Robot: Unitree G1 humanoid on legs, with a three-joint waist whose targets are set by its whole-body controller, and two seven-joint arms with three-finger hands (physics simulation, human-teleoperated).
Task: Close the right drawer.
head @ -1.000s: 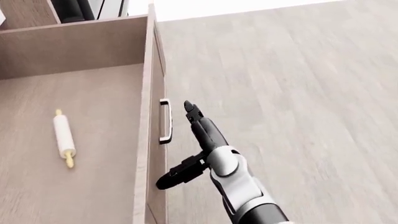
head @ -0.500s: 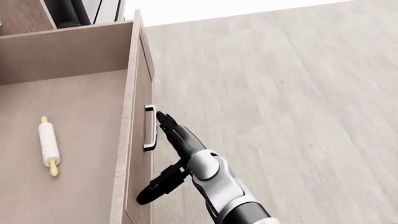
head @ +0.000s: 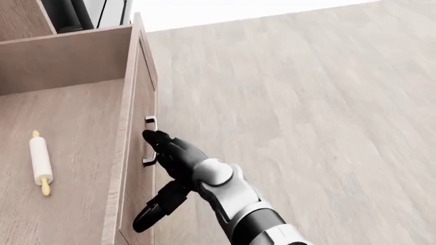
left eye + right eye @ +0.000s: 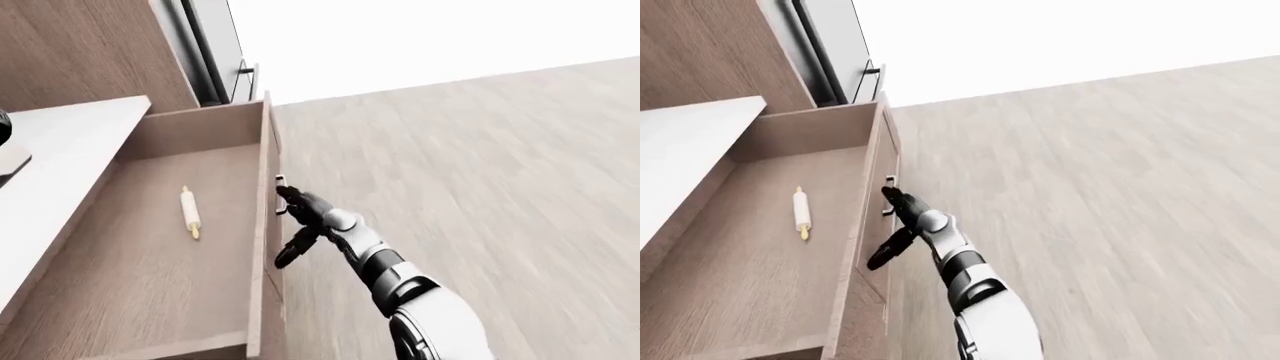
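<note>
The right drawer (image 3: pixel 68 107) stands pulled far out at the left of the head view, its wooden front panel (image 3: pixel 138 163) seen edge-on. A small metal handle (image 3: pixel 149 141) is on that panel. A white rolling pin (image 3: pixel 39 162) with yellow ends lies inside. My right hand (image 3: pixel 165 149) is open, its fingers stretched against the panel right at the handle, the thumb hanging down beside the panel. The fingers do not close round the handle. My left hand is not in view.
A white countertop (image 4: pixel 55 154) runs along the left above the drawer. A dark tall appliance (image 4: pixel 205 52) with a bar handle stands past the drawer. Wooden floor (image 3: pixel 306 112) fills the right of every view.
The whole picture has shifted left, so the camera has moved. My right hand has moved left from beside the handle to touching the drawer front at it.
</note>
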